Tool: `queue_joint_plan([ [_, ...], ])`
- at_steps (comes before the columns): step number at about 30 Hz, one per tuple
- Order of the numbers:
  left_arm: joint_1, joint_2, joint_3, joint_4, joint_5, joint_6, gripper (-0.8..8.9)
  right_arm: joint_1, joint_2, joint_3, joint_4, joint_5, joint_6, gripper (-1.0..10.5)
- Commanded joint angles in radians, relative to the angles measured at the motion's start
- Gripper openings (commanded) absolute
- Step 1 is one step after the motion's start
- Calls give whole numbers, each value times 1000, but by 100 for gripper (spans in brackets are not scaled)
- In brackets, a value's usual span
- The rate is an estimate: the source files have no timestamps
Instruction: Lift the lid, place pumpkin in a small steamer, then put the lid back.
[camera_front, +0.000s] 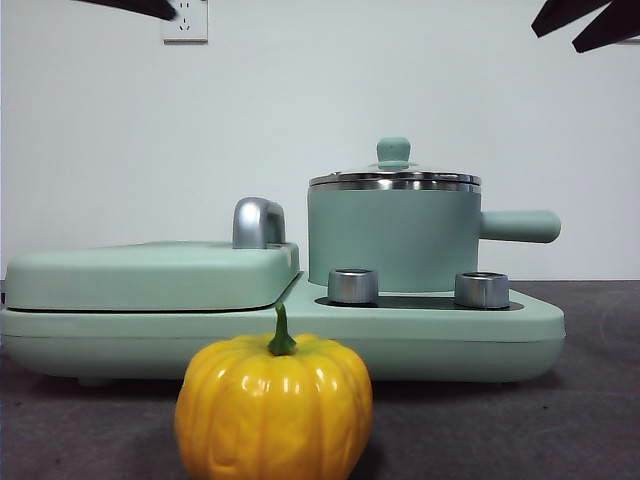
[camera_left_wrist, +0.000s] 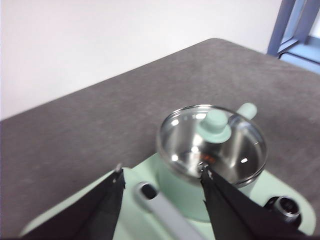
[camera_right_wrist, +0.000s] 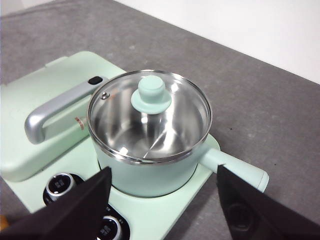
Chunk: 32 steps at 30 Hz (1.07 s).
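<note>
The glass lid (camera_front: 394, 178) with its mint-green knob (camera_right_wrist: 151, 92) rests closed on the small steamer (camera_front: 393, 238), a mint-green pot with a straight side handle (camera_front: 518, 226). The pot looks empty inside in the right wrist view (camera_right_wrist: 150, 150). The yellow-orange pumpkin (camera_front: 273, 408) with a green stem sits on the table in front of the cooker, near the camera. My left gripper (camera_left_wrist: 161, 180) is open, high above the pot and lid (camera_left_wrist: 212, 142). My right gripper (camera_right_wrist: 162, 182) is open, also high above the pot. Both show only as black tips at the top corners of the front view.
The pot stands on a wide mint-green cooker base (camera_front: 420, 325) with two steel dials (camera_front: 353, 286). To its left is the flat hinged cover (camera_front: 150, 272) with a chrome handle (camera_front: 257, 222). Dark grey table surface (camera_front: 590, 400) surrounds it; a white wall is behind.
</note>
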Motion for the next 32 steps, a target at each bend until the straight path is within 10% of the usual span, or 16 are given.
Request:
queue_joint_plan([
  [1,-35,63,23,43,6,-53,253,5,5,20,13,-3,35,333],
  [19,-196,421,72,446,-22,-77,254,4,6,20,8,-1,42,333],
  [32,-246,659,254,459,-26,-57,254,4,6,20,7,0,24,333],
])
